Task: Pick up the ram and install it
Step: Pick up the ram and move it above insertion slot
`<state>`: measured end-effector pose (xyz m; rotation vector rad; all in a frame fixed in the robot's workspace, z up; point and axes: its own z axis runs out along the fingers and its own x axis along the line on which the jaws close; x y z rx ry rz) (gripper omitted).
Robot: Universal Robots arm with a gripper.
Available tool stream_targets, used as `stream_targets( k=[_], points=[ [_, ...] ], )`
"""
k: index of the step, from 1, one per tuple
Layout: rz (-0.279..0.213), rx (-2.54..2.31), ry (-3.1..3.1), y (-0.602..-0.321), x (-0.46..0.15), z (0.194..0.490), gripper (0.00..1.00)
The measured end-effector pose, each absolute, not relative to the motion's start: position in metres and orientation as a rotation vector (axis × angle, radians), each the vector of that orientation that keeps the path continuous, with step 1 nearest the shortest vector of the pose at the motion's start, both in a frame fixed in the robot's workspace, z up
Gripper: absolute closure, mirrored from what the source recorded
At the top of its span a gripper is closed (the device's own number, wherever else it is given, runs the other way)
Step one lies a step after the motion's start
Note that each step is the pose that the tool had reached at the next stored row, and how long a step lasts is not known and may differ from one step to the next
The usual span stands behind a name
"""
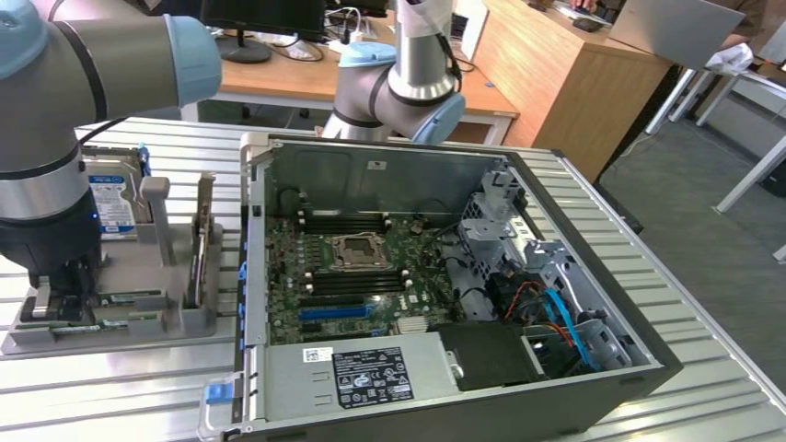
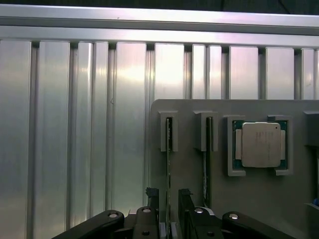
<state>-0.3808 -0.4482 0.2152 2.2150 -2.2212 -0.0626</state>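
Hovering over the pick, by my reading: the grasp step is in hand, with both sticks seated in the holder (image 1: 110, 345). The table (image 1: 123, 396) carries the open case (image 1: 368, 170) beside the holder, and the arm (image 1: 50, 175) stands over the holder. A drive (image 1: 113, 203) stands at the holder's back. The ram (image 2: 169, 159) sits on edge in the holder's slot farthest from the processor (image 2: 260, 144), the spare stick (image 2: 205, 169) between them. The gripper (image 2: 168, 193) hangs low over that slot, open only a little, fingers (image 2: 152, 195) either side of the ram with gaps showing, holding nothing. Closing calls for square contact on the thin board, clear of the spare stick
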Motion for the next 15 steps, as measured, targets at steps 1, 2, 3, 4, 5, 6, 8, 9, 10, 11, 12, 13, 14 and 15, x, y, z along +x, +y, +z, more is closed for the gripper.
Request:
stream_targets(
  k=[1, 2, 3, 4, 5, 6, 8, 9, 10, 11, 12, 13, 14, 15],
  points=[
    [-0.063, 2.215, -2.221, -0.4482, -0.3808, 0.2146, 0.7],
    [-0.063, 2.216, -2.221, -0.4482, -0.3808, 0.2141, 0.7],
    [-0.063, 2.216, -2.22, -0.4482, -0.3808, 0.2135, 0.7],
    [-0.063, 2.216, -2.22, -0.4483, -0.3808, 0.213, 0.7],
    [-0.063, 2.216, -2.22, -0.4483, -0.3808, 0.2124, 0.7],
    [-0.063, 2.217, -2.22, -0.4482, -0.3808, 0.2118, 0.7],
    [-0.063, 2.217, -2.219, -0.4483, -0.3808, 0.2107, 0.7],
    [-0.063, 2.217, -2.219, -0.4483, -0.3808, 0.2103, 0.7],
    [-0.063, 2.217, -2.218, -0.4483, -0.3808, 0.2101, 0.7],
    [-0.063, 2.217, -2.219, -0.4483, -0.3809, 0.2101, 0.7],
    [-0.063, 2.217, -2.218, -0.4483, -0.3808, 0.2101, 0.7],
    [-0.063, 2.217, -2.219, -0.4483, -0.3808, 0.21, 0.7],
    [-0.063, 2.217, -2.219, -0.4483, -0.3808, 0.2099, 0.7],
    [-0.063, 2.217, -2.219, -0.4483, -0.3808, 0.2099, 0.7]
  ],
)
